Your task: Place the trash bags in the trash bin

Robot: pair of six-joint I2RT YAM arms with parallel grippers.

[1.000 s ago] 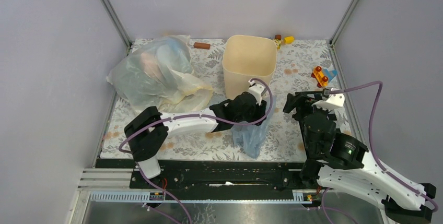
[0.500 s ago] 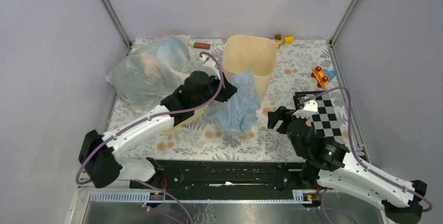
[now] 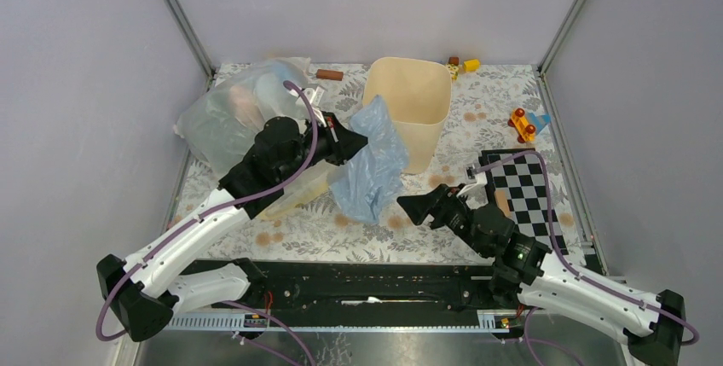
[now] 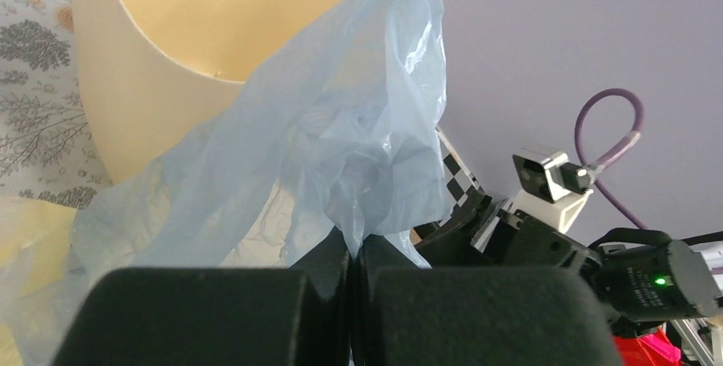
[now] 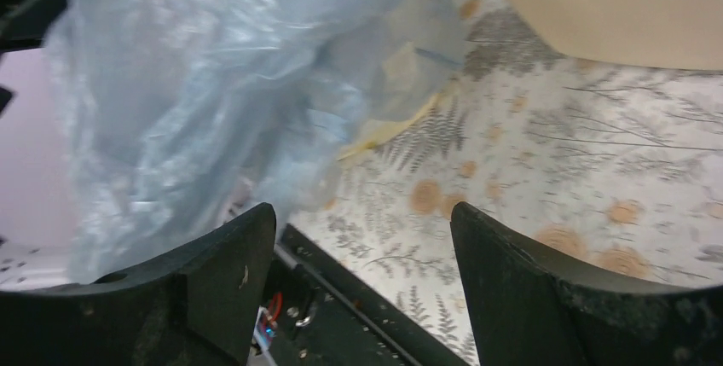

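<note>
Left gripper [image 3: 348, 138] is clamped shut on the trash bag [image 3: 371, 170]. A second ago the bag lay on the table [image 3: 477, 106] before the trash bin [image 3: 426, 140]. It now hangs lifted at mid-table against the bin's left side, not yet inside. Right gripper [image 3: 415, 209], jaws wide and empty, has advanced toward the bag's lower end. Judgement: pick-up achieved; insertion outstanding.

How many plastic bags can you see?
3. A pale blue bag hangs from the left gripper beside the bin; a big clear bag sits at the far left; a pale yellow bag peeks out under the left arm. Others may be hidden.
</note>
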